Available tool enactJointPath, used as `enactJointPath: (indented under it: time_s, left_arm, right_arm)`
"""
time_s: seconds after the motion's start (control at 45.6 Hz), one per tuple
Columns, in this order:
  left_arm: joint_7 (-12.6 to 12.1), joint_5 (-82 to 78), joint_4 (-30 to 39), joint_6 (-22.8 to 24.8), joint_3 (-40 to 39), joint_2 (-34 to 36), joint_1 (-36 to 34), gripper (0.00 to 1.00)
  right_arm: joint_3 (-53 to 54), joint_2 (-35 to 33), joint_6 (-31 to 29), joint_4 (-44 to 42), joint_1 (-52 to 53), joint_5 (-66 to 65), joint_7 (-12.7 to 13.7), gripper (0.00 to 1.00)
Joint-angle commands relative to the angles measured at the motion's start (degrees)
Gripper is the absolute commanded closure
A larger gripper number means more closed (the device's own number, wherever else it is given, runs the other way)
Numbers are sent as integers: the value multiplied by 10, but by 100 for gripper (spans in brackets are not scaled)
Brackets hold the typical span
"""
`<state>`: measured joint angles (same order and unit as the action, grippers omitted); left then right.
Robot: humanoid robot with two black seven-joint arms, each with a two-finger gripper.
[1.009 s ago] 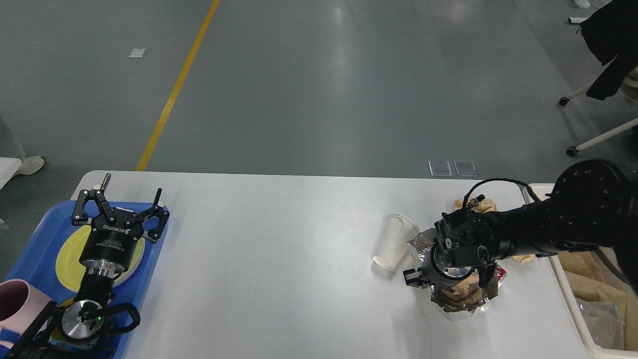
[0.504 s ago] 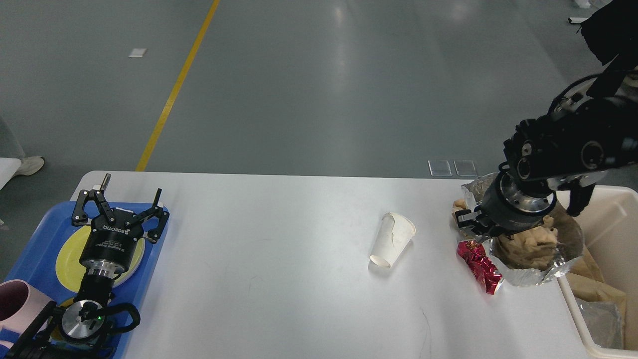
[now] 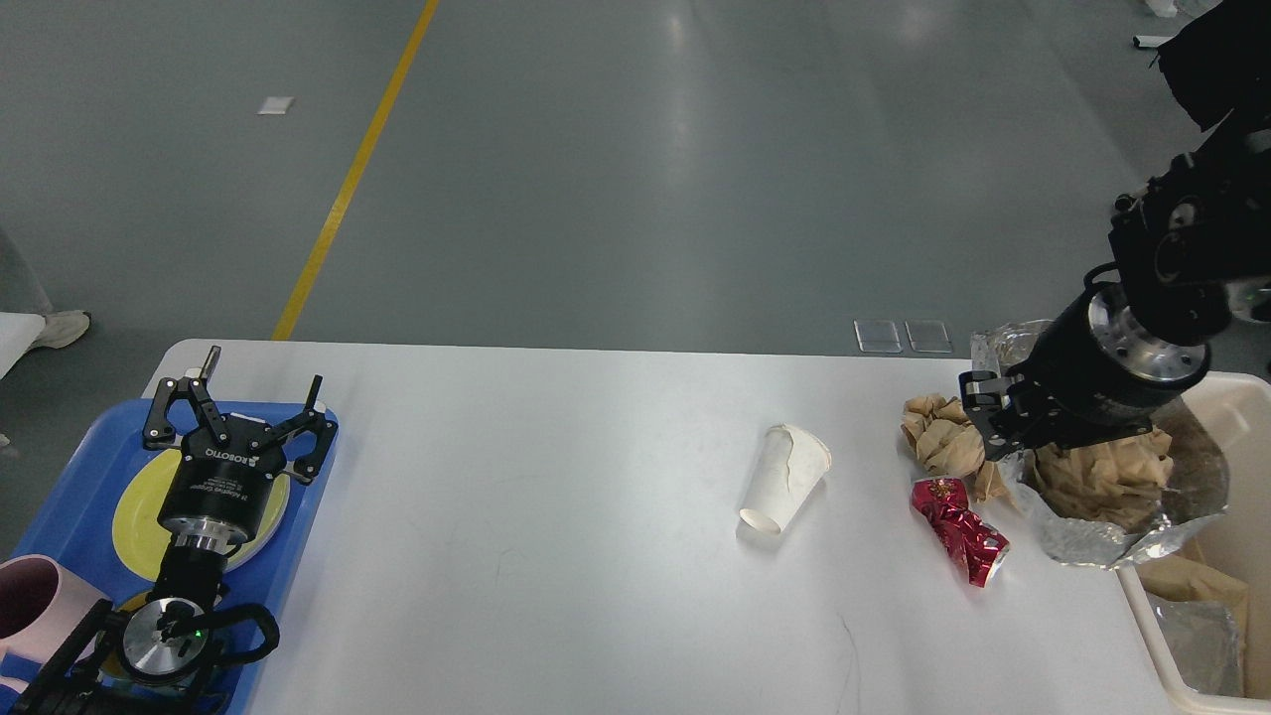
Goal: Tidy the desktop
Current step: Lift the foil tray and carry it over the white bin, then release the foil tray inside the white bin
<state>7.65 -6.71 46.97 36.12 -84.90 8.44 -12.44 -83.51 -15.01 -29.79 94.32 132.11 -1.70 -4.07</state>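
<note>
The white desktop (image 3: 556,576) carries a white paper cup (image 3: 784,479) lying on its side, a crumpled brown paper ball (image 3: 938,442) and a red foil wrapper (image 3: 958,529) at the right. My right gripper (image 3: 1023,437) is shut on a crumpled silver foil bundle (image 3: 1122,497) filled with brown paper. It holds the bundle in the air over the table's right edge, partly above the cream bin (image 3: 1236,407). Its fingertips are hidden by the foil. My left gripper (image 3: 238,417) is open and empty above the blue tray (image 3: 89,447) at the left.
The blue tray holds a yellow plate (image 3: 134,516) and a pink mug (image 3: 30,596) at its near corner. The cream bin at the right edge holds brown paper and foil (image 3: 1192,616). A chair base stands on the grey floor beyond, at the far right.
My right gripper has lifted the foil bundle off the table and carried it right and away towards the bin. This uncovered the red wrapper. The cup and my left arm have not moved.
</note>
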Motion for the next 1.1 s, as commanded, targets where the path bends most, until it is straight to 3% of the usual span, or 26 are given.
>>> enactJointPath:
  time_s: [0.0,0.263,0.46,0.745,1.074]
  left_arm:
    - [0,-1,0,0,0,1,0,3]
    - [1,0,0,-1,0,0,0,3]
    - [0,-1,1,-1,0,0,0,3]
    - [0,-1,0,-1,0,0,0,3]
    - [0,0,1,-2,0,0,0,3]
  right_arm:
    - [-55,-28,10,-45,-45,-8,-1,100]
    - [-53,-153,27,-277,-251,-61,-1,100]
    - [70,-187,64,-483,-499,-63,-1,100]
    - [208,-144,223,-693,-799,-62,-1,100]
    - [236,-85,259,-841,-940,-54,-1,100]
